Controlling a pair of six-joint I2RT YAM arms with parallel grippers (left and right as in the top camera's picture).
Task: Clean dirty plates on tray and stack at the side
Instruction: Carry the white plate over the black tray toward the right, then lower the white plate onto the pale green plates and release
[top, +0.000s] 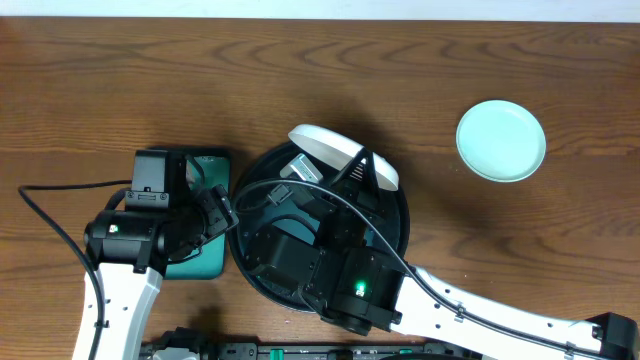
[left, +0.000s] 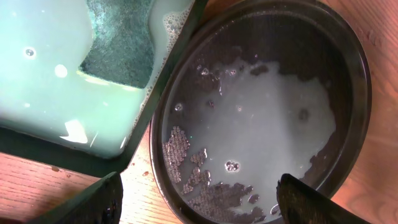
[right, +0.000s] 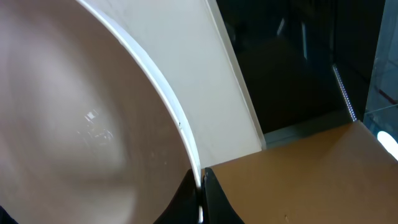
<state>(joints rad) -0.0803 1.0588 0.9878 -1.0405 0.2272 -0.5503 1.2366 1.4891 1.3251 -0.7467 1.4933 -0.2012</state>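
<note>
**dishpit_dan:** so where's the plate right now?

**me:** The white plate (top: 345, 155) is up in my right jaws, which are closed on its rim. It's tipped on edge over the far side of the black tray (left: 360, 93), not resting on anything. One mint plate (top: 501, 140) sits by itself on the tabletop (top: 150, 80), well off to the right, so I guess that's where the stack goes. I can't spot a third plate, though my own arm covers a lot of the tray.

**dishpit_dan:** and the left side?

**me:** The left jaws are wide open with nothing in them, hanging over where the teal tub (left: 62, 155) meets the black tray. The sponge (left: 118, 43) is lying in the tub's milky water.

**dishpit_dan:** what's the worry then?

**me:** Mostly the grip, tbh. It's a thin pinch on just the edge of a plate that's probably soapy, and all the weight hangs off one side. If I swing fast it could swivel or slide out and smack into the tray, where there's sudsy water (left: 273, 124) to splash around. Landing it off-centre on the mint plate could also shove that one or leave the stack lopsided. And both arms are crowded around the tray, so a careless reach with the left could clip the right.
</note>
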